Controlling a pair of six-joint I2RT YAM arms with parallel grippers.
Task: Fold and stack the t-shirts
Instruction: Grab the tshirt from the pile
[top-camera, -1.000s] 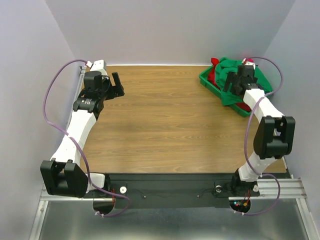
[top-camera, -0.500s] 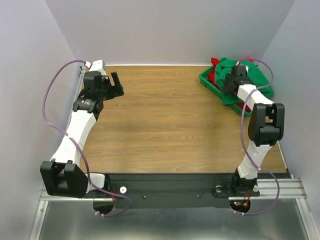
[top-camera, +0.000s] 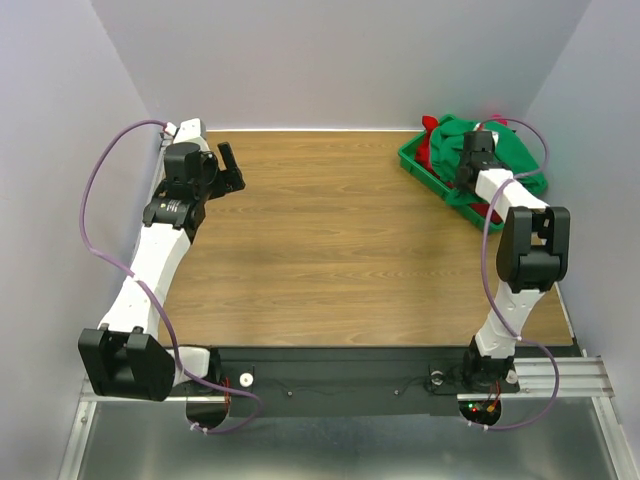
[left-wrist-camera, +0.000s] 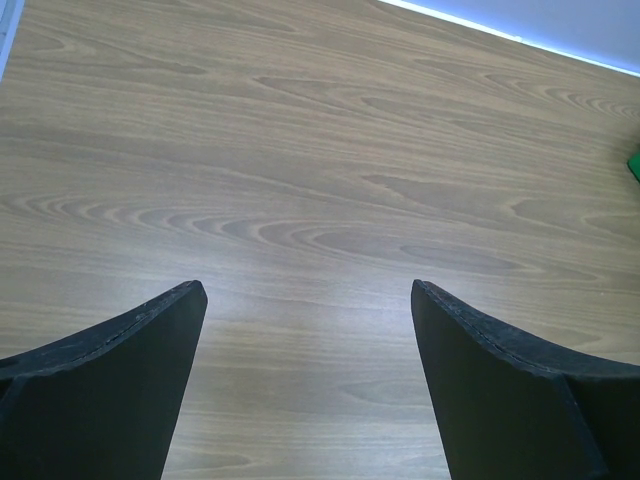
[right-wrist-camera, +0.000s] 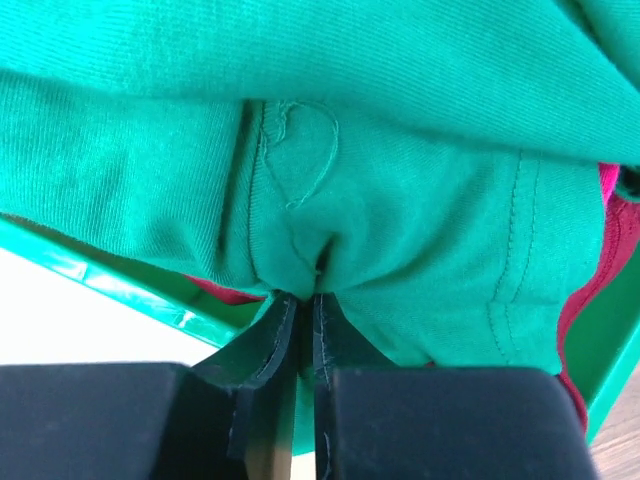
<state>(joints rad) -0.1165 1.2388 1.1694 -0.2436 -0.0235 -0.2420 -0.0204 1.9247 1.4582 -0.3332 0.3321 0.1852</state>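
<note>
The right gripper (right-wrist-camera: 300, 305) has its fingers pressed together on a fold of the kelly green t-shirt (right-wrist-camera: 380, 200), which lies heaped in the green plastic bin (top-camera: 420, 166) at the far right corner of the wooden table (left-wrist-camera: 300, 150). A darker red shirt (top-camera: 428, 146) lies under it in the same bin. The left gripper (left-wrist-camera: 310, 300) hangs over bare wood near the far left corner, its fingers spread wide and holding nothing.

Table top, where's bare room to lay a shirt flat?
Bare wood table spans between the open left pincer at the far-left corner and the green bin far right, down to the near edge. Crowded in the bin, where the right pincer pinches the green t-shirt.
</note>
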